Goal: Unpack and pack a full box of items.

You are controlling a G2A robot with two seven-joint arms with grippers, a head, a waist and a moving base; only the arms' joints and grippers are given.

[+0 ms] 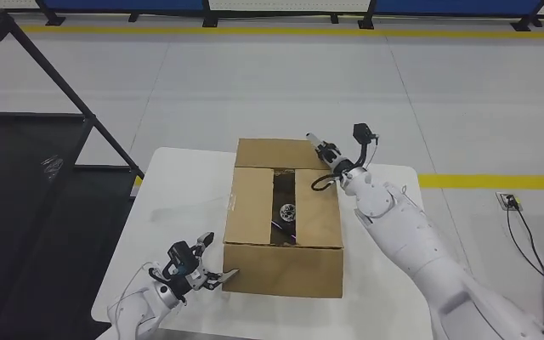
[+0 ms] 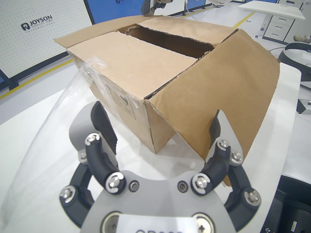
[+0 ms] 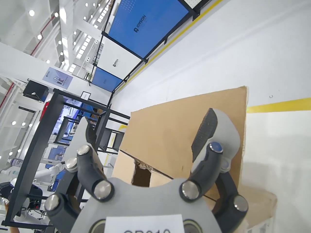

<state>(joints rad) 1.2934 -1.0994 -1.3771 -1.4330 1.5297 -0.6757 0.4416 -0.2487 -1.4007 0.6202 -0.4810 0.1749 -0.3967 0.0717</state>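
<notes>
Top view: cardboard box (image 1: pixel 255 212) mid-table on white table (image 1: pixel 183 212), top flaps nearly shut, small dark items (image 1: pixel 286 217) showing through the gap. Left wrist view: left gripper (image 2: pixel 158 112) fingers spread wide, empty, at the box's near corner. Right wrist view: right gripper (image 3: pixel 148 120) fingers spread wide, empty, by the raised far flap.

We're holding the left arm (image 1: pixel 140 308) low at our near-left, with the left gripper (image 2: pixel 160 124) pointing forward and slightly right, fingers (image 2: pixel 103 124) spread wide apart. We're holding the right arm (image 1: pixel 408 238) stretched out ahead on our right, wrist (image 1: pixel 344 170) angling forward-left. The right gripper (image 3: pixel 148 132) is sitting at the far end, fingers (image 3: pixel 206 127) likewise gaping apart.
</notes>
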